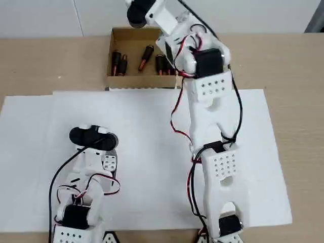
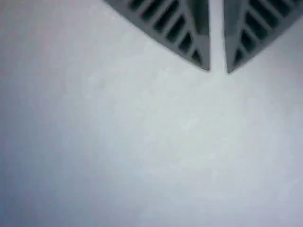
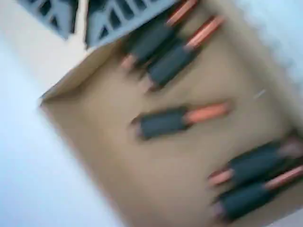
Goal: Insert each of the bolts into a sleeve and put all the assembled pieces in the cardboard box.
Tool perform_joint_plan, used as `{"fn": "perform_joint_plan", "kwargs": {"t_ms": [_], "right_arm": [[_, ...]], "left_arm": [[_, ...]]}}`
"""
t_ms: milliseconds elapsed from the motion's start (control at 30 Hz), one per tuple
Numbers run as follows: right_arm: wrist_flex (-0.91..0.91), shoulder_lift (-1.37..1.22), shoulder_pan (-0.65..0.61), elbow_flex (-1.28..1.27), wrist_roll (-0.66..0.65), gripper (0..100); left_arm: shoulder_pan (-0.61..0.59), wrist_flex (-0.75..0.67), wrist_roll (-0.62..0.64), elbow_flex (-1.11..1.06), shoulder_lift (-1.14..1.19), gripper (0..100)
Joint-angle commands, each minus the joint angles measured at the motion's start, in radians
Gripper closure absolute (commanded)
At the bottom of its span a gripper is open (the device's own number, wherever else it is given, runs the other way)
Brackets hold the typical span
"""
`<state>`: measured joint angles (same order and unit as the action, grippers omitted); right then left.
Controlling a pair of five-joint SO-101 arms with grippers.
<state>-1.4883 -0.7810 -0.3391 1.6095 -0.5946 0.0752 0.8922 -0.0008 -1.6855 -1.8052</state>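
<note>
The cardboard box (image 1: 115,36) stands at the far middle of the table. Several assembled pieces, black sleeves with orange bolts through them (image 1: 147,55), lie on its floor; the right wrist view shows them close up (image 3: 163,120). My right gripper (image 3: 81,34) hangs over the box's edge, shut with nothing in it. The right arm (image 1: 210,86) stretches from the near right side to the box. My left gripper (image 2: 218,70) is shut and empty just above the white paper. The left arm (image 1: 93,137) is at the near left.
A large white paper sheet (image 1: 147,147) covers the table between the arms and the box. Bare wooden tabletop (image 1: 45,61) lies on either side of the box. Red and black cables run along both arms.
</note>
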Motion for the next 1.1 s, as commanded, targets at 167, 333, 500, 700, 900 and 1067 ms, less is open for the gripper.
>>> {"fn": "perform_joint_plan", "kwargs": {"t_ms": [167,333,500,700,900,1067], "right_arm": [[-0.173,0.154,0.051,0.072,0.239,99.6],[-0.194,0.257,0.071,0.071,0.339,99.6],[-0.194,0.384,0.114,-0.054,0.364,99.6],[-0.194,0.636,0.168,-0.342,0.425,99.6],[-0.185,0.914,0.180,-0.713,0.496,99.6],[-0.171,1.086,0.179,-0.991,0.572,99.6]], "left_arm": [[0.006,0.005,-0.006,0.004,-0.012,99],[0.006,0.005,-0.006,0.004,-0.012,99],[0.006,0.005,-0.006,0.004,-0.012,99],[0.006,0.005,-0.006,0.004,-0.012,99],[0.006,0.005,-0.006,0.004,-0.012,99],[0.006,0.005,-0.006,0.004,-0.012,99]]}}
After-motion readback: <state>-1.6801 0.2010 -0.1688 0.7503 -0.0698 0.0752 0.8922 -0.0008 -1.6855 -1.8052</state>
